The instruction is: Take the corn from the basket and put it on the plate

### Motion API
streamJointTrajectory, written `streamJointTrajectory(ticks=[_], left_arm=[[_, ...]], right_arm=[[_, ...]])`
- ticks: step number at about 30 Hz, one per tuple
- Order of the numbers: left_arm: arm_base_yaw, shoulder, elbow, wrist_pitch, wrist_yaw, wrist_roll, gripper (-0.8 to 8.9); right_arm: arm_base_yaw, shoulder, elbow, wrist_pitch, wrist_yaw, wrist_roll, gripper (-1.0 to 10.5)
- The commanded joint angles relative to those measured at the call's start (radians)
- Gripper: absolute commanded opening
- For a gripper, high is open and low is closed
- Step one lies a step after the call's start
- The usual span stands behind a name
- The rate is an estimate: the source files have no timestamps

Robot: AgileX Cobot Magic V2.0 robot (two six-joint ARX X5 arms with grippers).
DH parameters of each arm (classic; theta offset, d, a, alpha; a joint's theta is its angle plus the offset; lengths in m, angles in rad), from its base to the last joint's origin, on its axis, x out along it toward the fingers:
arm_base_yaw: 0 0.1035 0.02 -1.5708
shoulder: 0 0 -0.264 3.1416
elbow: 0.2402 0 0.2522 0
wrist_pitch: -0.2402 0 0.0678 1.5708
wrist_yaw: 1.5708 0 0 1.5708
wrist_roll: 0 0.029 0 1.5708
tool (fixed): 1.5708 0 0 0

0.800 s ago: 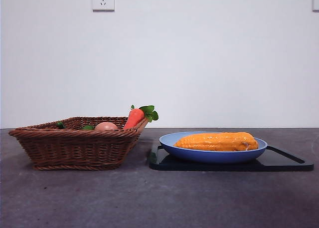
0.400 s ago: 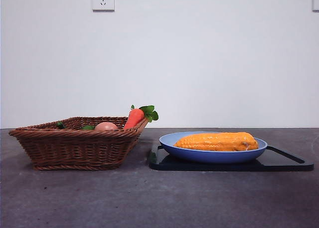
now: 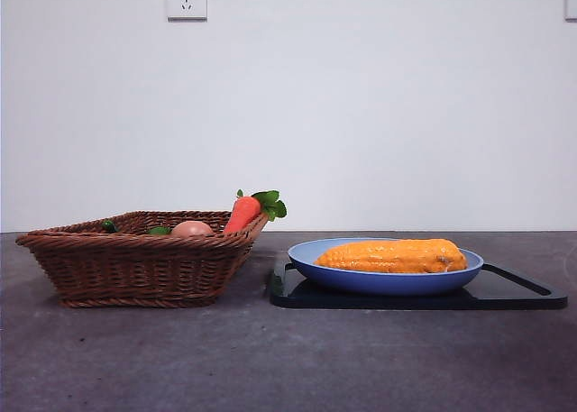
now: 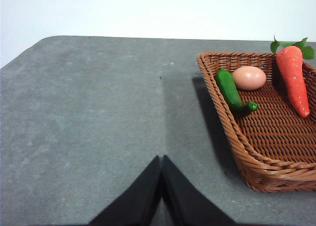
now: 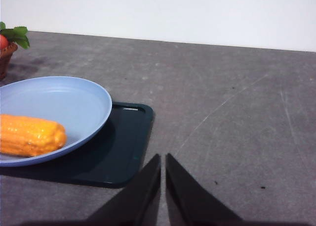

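We see the corn lying on the plate, out of the basket. Both end effectors, left and right, sit closed and empty; job looks done.

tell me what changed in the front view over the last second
Nothing visibly changed. The corn lies on the blue plate as before, the plate sits on the black tray, and the carrot and egg stay in the wicker basket. No arm enters the front view.
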Motion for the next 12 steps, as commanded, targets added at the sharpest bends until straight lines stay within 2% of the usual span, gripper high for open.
streamJointTrajectory(ticks=[1, 12], left_arm=[[0.002, -0.002, -0.027, -0.005, -0.002, -0.005, 0.04], [0.002, -0.002, -0.027, -0.005, -0.002, -0.006, 0.04]], right_arm=[[0.002, -0.001, -0.006, 0.009, 0.002, 0.015, 0.0], [0.002, -0.001, -0.006, 0.055, 0.003, 0.015, 0.0]])
